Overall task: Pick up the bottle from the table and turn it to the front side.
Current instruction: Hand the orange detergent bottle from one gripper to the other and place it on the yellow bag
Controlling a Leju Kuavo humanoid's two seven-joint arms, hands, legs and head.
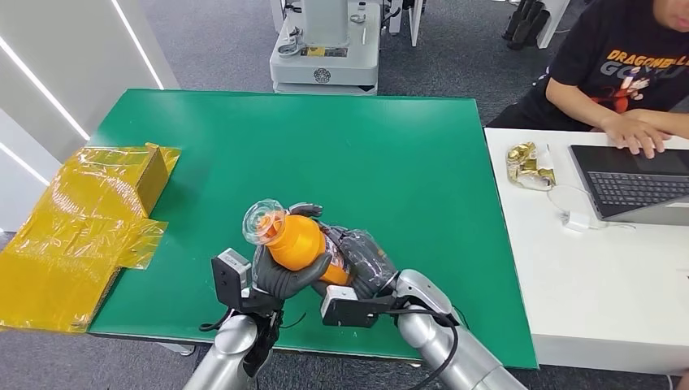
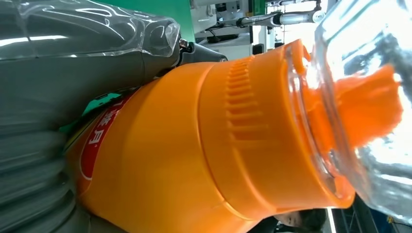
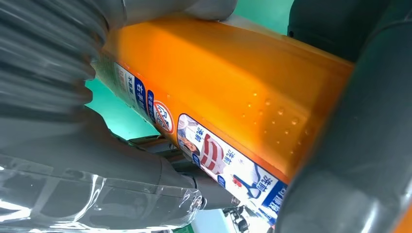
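Observation:
An orange bottle (image 1: pixel 299 241) with a clear cap (image 1: pixel 262 221) is lifted above the near part of the green table (image 1: pixel 325 146), tilted with its cap toward the left and up. My left hand (image 1: pixel 280 276) grips its upper body from below. My right hand (image 1: pixel 357 260) holds its lower end. In the left wrist view the orange bottle (image 2: pixel 194 155) and its clear cap (image 2: pixel 369 97) sit close to the camera, a red label patch at its side. In the right wrist view the bottle (image 3: pixel 233 82) shows a printed label (image 3: pixel 214 155) between my fingers (image 3: pixel 359 145).
A yellow wrapped box (image 1: pixel 122 175) and yellow film (image 1: pixel 57 260) lie at the table's left edge. A white table (image 1: pixel 585 268) on the right holds a laptop (image 1: pixel 634 183), a gold wrapper (image 1: pixel 528 166) and a cable. A person (image 1: pixel 626 73) sits there typing. A grey machine (image 1: pixel 325 49) stands beyond the table.

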